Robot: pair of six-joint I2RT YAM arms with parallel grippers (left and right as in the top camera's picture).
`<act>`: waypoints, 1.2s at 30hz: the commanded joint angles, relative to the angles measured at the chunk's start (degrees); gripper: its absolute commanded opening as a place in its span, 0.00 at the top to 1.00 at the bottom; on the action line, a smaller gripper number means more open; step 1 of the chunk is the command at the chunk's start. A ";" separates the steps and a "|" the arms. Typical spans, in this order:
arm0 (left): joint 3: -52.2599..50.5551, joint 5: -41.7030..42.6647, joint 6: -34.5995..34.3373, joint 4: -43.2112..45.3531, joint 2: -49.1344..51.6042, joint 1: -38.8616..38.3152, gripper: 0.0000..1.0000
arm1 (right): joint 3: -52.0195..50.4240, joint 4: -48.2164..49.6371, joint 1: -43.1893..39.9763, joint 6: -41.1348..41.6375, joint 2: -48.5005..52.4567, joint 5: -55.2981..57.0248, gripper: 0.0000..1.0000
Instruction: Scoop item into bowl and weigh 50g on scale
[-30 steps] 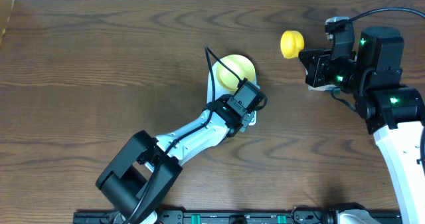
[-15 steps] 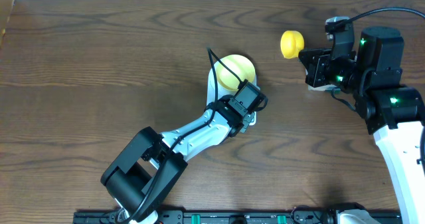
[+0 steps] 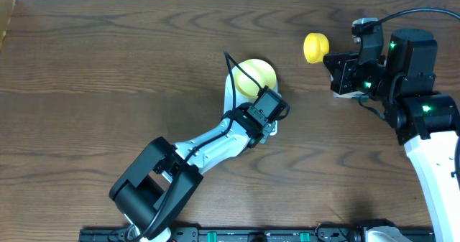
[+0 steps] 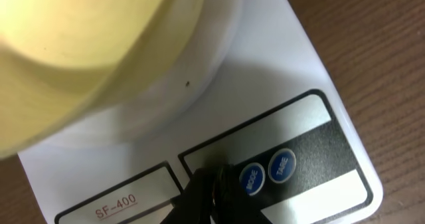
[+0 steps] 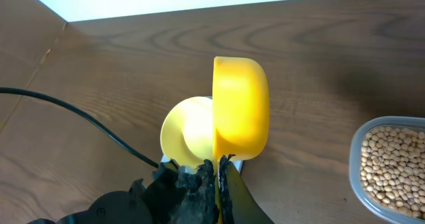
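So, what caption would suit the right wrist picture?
Right hand grips a yellow scoop tipped sideways; bowl beyond, beans nearby.

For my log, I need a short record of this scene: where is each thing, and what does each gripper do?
bowl: on the scale, no beans visible inside
scoop: held in right gripper, apart from the bowl
beans: in the clear container
left gripper: shut, tip beside the blue buttons of the scale

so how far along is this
Done: the bowl sits on the scale. In hand: the left hand is at the scale's buttons, and the right hand holds the scoop. Left: all the scooping; the beans lie in their container, none visible in the bowl.
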 commanded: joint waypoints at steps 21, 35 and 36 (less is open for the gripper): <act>-0.35 2.78 0.33 -9.40 -10.51 0.24 0.92 | 1.14 0.11 -0.17 -1.03 -0.15 0.22 0.99; -0.35 -0.11 -1.90 -10.14 -25.68 0.28 0.92 | 1.14 -2.84 -0.20 -1.05 -0.15 0.24 0.99; -0.35 -0.76 -1.51 -10.14 -25.81 0.31 0.92 | 1.14 -3.26 -0.20 -1.05 -0.15 0.24 0.99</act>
